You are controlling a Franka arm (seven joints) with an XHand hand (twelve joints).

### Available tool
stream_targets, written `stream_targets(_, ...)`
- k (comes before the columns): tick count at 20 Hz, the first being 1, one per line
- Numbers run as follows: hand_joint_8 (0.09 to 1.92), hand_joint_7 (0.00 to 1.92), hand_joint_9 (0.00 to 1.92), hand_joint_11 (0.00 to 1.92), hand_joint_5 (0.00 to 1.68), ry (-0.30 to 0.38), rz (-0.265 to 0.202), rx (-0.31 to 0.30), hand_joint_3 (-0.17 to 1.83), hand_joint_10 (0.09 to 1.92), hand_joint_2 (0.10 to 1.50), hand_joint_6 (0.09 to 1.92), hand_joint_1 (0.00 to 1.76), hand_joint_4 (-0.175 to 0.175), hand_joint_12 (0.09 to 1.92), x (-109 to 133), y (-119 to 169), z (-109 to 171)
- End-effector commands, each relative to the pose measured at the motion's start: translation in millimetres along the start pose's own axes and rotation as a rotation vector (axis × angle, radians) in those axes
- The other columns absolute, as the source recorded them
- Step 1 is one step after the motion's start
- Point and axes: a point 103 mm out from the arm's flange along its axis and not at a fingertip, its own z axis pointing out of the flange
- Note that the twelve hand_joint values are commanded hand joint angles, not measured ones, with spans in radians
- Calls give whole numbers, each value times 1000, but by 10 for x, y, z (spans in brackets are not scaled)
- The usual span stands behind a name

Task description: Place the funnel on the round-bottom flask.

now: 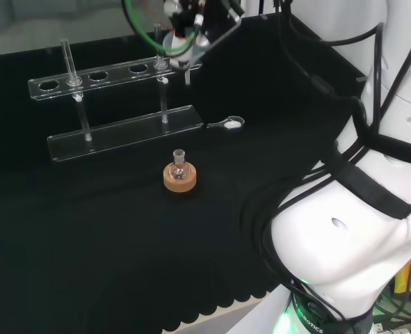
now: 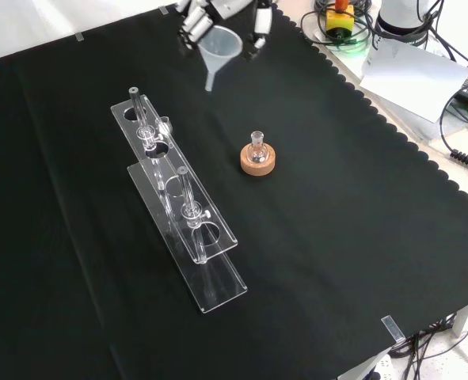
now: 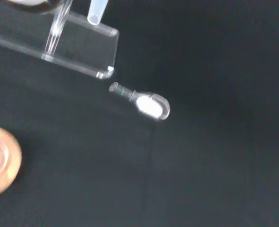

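The hand hangs high over the far end of the cloth, its fingers curled round a clear plastic funnel with the stem pointing down. In the front view the hand is at the top edge and the funnel hangs just below it, off the cloth. A small round-bottom flask stands upright on a cork ring mid-cloth, its neck open. From the front, the flask is below and right of the funnel, well apart from it. The wrist view catches the funnel's tip and the cork ring.
A clear two-tier tube rack with empty holes stands left of the flask in the head view; it runs diagonally in the front view. A small glass scoop of white powder lies on the cloth by the rack's end.
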Motion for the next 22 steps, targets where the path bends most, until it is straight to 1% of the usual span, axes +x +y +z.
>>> stream_targets(1,632,613,957,566,641,-12,-16,52,647,456,757,670,794,-12,1327,379,-207,287)
stream_targets(8,632,616,961,572,639,2,-35,83,650,454,757,677,793,-13,1323,491,-185,517)
stream_targets(17,634,621,965,575,638,31,-66,104,654,451,756,684,793,-14,1320,629,-152,693)
stream_targets(22,635,622,966,576,637,34,-84,116,656,449,756,687,793,-14,1319,707,-104,761)
